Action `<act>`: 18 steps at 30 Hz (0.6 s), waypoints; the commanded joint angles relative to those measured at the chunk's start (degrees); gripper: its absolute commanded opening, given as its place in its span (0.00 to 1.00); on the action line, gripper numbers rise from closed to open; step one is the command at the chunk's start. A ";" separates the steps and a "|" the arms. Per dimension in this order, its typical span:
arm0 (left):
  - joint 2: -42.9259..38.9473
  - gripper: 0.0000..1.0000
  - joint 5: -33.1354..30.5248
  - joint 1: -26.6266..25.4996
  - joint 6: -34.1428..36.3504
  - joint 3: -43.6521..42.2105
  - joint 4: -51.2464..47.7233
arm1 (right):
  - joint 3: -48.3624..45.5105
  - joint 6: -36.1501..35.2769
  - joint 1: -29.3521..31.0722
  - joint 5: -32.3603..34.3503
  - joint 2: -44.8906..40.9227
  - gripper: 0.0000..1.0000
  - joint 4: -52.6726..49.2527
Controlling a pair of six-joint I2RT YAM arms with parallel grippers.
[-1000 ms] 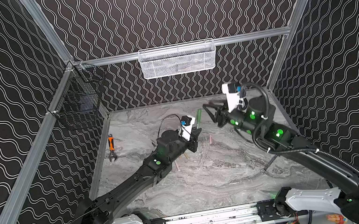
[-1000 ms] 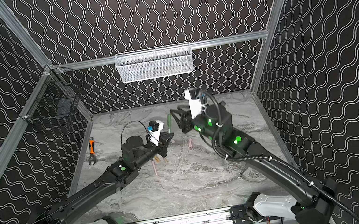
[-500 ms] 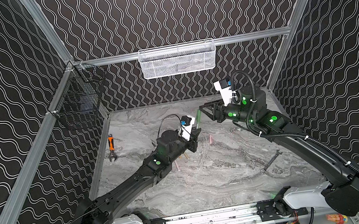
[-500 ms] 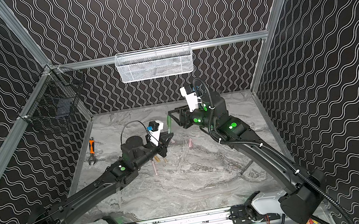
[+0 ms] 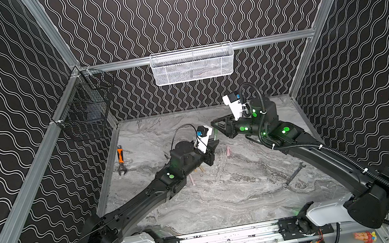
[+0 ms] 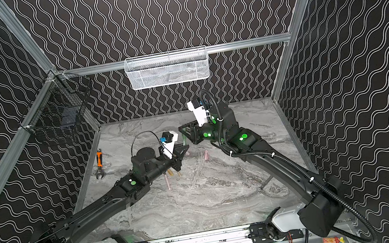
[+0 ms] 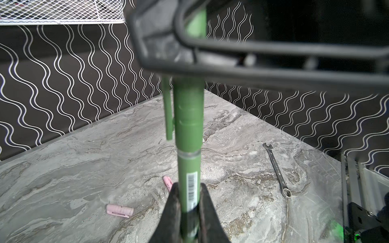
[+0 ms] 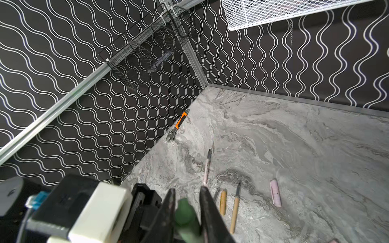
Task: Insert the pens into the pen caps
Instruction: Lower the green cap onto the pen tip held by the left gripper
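Left gripper point(image 7: 188, 186) is pinching the green pen point(image 7: 188, 174) at the barcode end. Right gripper point(image 8: 187, 192) is clamped on the green cap point(image 8: 186, 212), at the end of the pen away from the left gripper. From what I see in the left wrist view, the cap sits over the pen tip with its rim at the clear ring. Both are held off the table point(image 8: 294, 136). Below the grippers lie a pink pen point(image 8: 207, 168), gold pen point(image 8: 235, 210), gold cap point(image 8: 223, 202) and pink cap point(image 8: 275, 194).

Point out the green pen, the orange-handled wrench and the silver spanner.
green pen point(image 7: 186, 174): left wrist view, barrel beside the barcode.
orange-handled wrench point(image 5: 120, 154): in a top view, orange handle.
silver spanner point(image 7: 276, 168): left wrist view, mid-shank.
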 commanded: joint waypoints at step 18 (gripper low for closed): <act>-4.00 0.00 -1.43 0.98 0.01 6.32 0.93 | -6.95 -0.07 3.11 -0.92 -2.94 0.03 2.27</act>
